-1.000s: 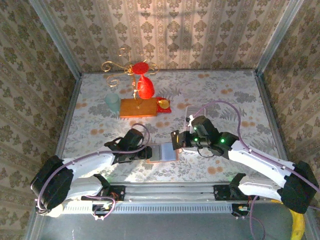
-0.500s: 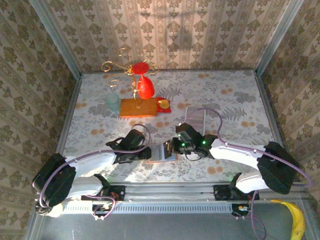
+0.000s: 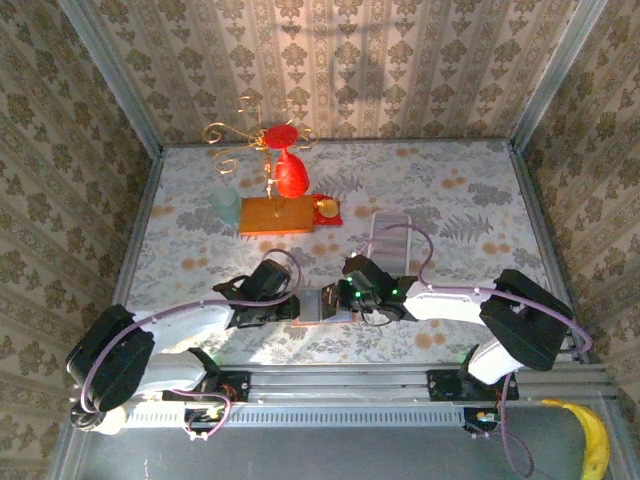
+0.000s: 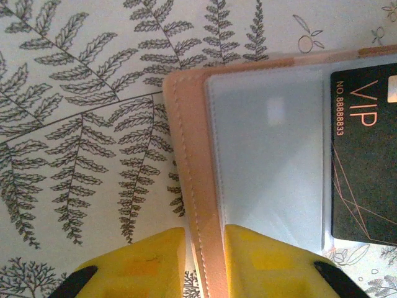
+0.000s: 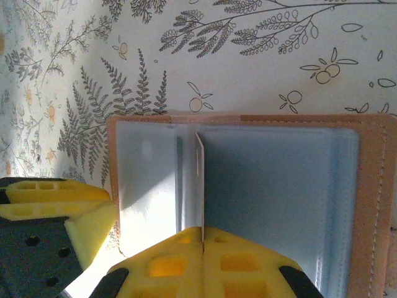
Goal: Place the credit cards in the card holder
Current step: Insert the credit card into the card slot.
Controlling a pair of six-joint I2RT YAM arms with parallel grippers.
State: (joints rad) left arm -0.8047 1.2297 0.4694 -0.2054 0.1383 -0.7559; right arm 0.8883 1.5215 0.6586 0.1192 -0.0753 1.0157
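Note:
The card holder [image 3: 318, 305] lies open near the front edge, tan leather [image 4: 189, 155] with clear sleeves [image 5: 279, 186]. My left gripper [image 4: 205, 233] [image 3: 296, 308] is closed on the holder's stitched left edge, one yellow finger on each side. My right gripper [image 5: 203, 230] [image 3: 342, 297] is shut on a credit card [image 5: 200, 180], seen edge-on and standing upright over the sleeves near the fold. From the left wrist that card [image 4: 366, 155] shows a black face with "VIP" lettering. The white tray [image 3: 392, 232] is empty.
An orange wooden block [image 3: 275, 215] with a red glass [image 3: 289, 175] and a gold stand sits at the back left, next to a pale green cup [image 3: 225, 206]. The left gripper's fingers [image 5: 62, 198] are close beside the holder in the right wrist view.
My right gripper has carried the card leftward, from the holder's right side to over its middle. My left gripper's jaws have narrowed on the holder's edge.

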